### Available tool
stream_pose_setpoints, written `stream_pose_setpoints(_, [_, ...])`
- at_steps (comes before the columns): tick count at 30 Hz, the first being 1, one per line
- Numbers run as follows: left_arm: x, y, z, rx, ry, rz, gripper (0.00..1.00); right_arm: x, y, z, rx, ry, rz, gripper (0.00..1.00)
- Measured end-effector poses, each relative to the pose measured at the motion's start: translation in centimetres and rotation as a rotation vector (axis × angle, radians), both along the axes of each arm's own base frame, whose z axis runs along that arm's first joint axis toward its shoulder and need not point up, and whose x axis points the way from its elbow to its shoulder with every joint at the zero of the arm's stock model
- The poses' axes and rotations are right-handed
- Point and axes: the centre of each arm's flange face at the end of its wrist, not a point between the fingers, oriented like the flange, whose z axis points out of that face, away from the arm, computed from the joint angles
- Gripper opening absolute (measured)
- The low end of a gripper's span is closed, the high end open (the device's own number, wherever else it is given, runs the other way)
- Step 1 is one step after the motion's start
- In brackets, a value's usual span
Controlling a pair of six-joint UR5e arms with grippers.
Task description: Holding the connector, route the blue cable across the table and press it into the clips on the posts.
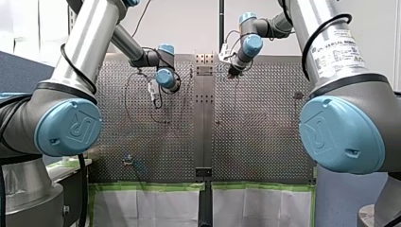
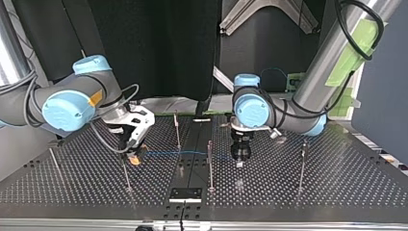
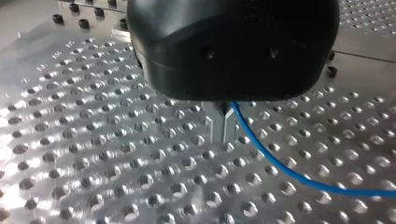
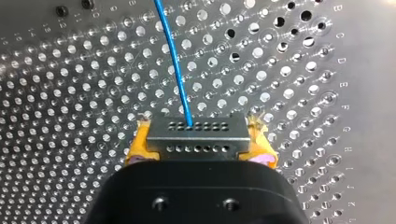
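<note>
In the right wrist view my right gripper [image 4: 199, 140] is shut on the grey metal connector [image 4: 197, 132], with a yellow pad [image 4: 138, 148] on each side of it. The blue cable [image 4: 173, 60] leaves the connector and runs ahead over the perforated table. In the top view it stretches level [image 2: 192, 153] from my right gripper [image 2: 136, 156] to my black left gripper [image 2: 240, 161]. In the left wrist view the metal fingers [image 3: 218, 126] stand together, and the cable [image 3: 280, 168] comes out beside them and curves away. It crosses a thin post [image 2: 210, 163]; I cannot tell whether it sits in a clip.
More thin posts stand on the table in the top view: one behind the cable [image 2: 177, 130], one just under my right gripper [image 2: 126, 175], one at the right [image 2: 301, 166], one far left [image 2: 54, 161]. A black plate [image 2: 185, 194] lies near the table's front edge.
</note>
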Motion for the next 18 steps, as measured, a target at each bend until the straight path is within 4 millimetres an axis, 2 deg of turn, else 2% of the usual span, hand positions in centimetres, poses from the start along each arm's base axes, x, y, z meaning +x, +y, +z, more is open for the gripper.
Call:
stream_pose_setpoints(7, [-1.0,0.5,-0.1,0.014,0.047,0.039,0.22,1.0,-0.2,0.0,0.007,0.021,0.005,0.00])
stream_pose_setpoints(16, [-3.7,0.4,1.1,-0.003,0.027,0.023,0.39,1.4,-0.5,1.8,-0.021,0.017,0.013,0.00])
stream_pose_setpoints(17, [-4.0,0.3,1.2,-0.004,0.024,0.019,0.43,1.5,-0.5,1.8,-0.021,0.016,0.014,0.00])
stream_pose_setpoints(18, [-4.4,0.2,1.3,-0.004,0.023,0.015,0.51,1.5,-0.5,1.8,-0.021,0.016,0.016,0.00])
